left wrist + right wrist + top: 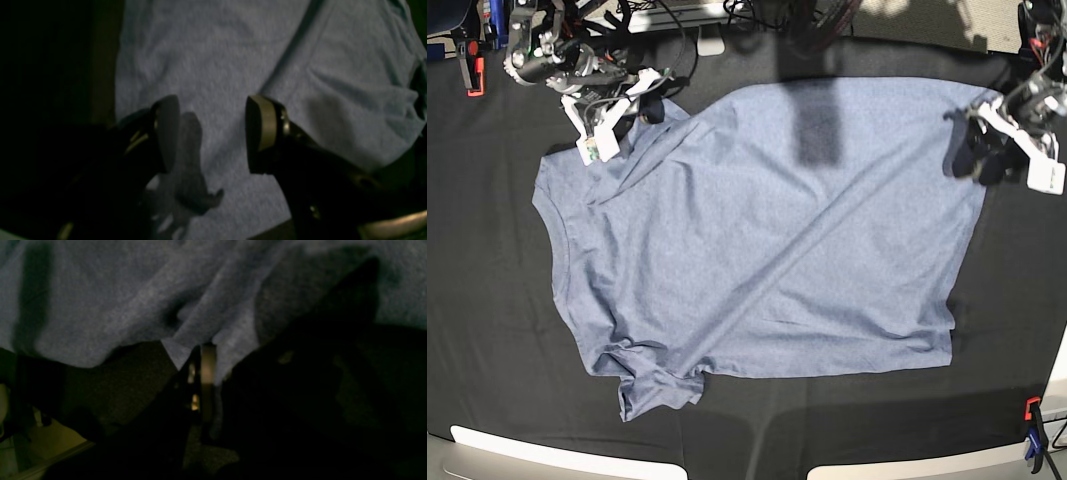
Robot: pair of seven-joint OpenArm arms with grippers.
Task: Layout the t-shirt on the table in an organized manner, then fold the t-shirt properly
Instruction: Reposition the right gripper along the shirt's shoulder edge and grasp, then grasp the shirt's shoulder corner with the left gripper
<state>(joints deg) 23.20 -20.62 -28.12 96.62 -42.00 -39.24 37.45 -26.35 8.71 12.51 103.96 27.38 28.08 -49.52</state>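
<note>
Black-draped table (487, 330), t-shirt (767, 250) spread flat, right gripper (208, 373) seemingly pinching its edge, left gripper (211, 133) agape.

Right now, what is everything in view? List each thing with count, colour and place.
t-shirt: one, light blue-grey, spread across the middle of the table, wrinkled at the near left sleeve
table: one, draped in black cloth, under everything
clamps: two seen, orange and blue at the near right edge, orange at the far left edge
right gripper: one, dark, shut on the t-shirt edge at the far left corner
left gripper: one, dark, open over the t-shirt at the far right corner
</note>
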